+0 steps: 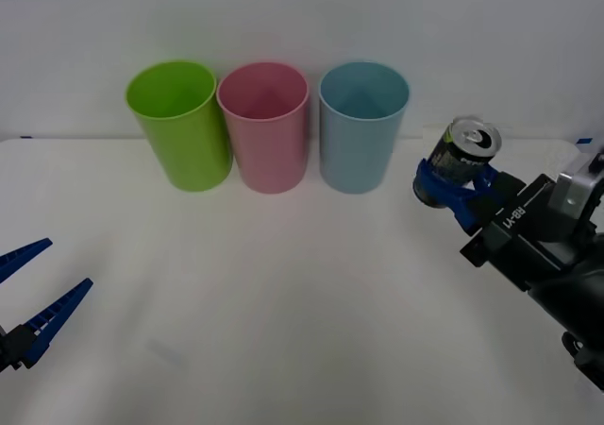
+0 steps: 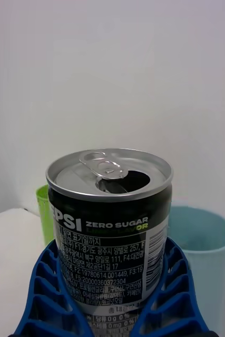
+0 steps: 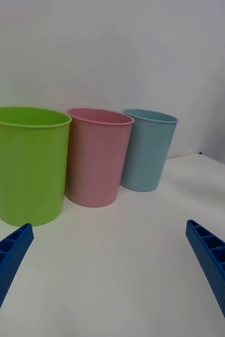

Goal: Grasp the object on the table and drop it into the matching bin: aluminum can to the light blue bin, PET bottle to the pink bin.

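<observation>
So, we've got the can [image 1: 464,151] clamped in our right gripper [image 1: 451,187], held upright and lifted clear of the table [image 1: 283,331], with both blue ribbed fingers [image 2: 49,295] hugging the lower half of the body. From the wrist view the tab is pulled and the mouth is open, so our guess is it's empty or close to it, meaning very light. That thin wall is stiff enough until you squeeze hard, then it dents, and the printed side is smooth, so it could slip if we go too gentle. We reckon gripping it around the middle to lower body, like now, is the sensible spot, since the rim and top stay free and it hangs straight for the drop. Bins: the light blue bin [image 1: 363,127] sits just ahead and off to the left of the right gripper, nearest of the three, then the pink bin [image 1: 263,127] touching or nearly touching it, then a green bin [image 1: 179,123] farthest out. All three look empty from above, as far as we can see down inside. Our left gripper [image 1: 28,302] is parked low on the other side, fingers spread wide apart, holding nothing.
</observation>
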Tool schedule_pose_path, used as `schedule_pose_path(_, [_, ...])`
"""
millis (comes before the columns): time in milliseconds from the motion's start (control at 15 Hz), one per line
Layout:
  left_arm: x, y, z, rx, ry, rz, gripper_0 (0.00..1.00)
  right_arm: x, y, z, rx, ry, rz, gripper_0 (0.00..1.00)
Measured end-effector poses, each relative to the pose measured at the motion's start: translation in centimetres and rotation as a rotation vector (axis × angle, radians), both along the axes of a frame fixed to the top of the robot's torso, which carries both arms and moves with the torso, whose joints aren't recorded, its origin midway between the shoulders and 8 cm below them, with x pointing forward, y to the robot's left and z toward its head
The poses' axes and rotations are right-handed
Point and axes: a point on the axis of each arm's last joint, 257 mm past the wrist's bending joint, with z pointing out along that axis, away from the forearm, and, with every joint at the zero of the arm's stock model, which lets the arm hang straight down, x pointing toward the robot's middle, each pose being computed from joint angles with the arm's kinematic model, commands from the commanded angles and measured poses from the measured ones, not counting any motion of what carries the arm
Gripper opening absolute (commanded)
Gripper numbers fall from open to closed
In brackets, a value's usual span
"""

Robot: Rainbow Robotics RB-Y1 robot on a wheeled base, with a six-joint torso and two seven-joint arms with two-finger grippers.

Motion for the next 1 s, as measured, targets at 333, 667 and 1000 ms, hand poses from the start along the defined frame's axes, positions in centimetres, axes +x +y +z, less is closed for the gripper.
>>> schedule_pose_path(333, [0.0, 0.0, 0.0, 0.0, 0.0, 0.0, 1.0, 6.0, 0.8, 1.1, 0.02, -0.026, -0.037, 0.0])
schedule_pose_path(667, [0.0, 0.0, 0.0, 0.0, 0.0, 0.0, 1.0, 13.4, 1.5, 1.9, 0.017, -0.051, -0.128, 0.0])
schedule_pose_path(1000, [0.0, 0.0, 0.0, 0.0, 0.0, 0.0, 1.0, 20.0, 2.3, 2.1, 0.012, -0.035, -0.222, 0.0])
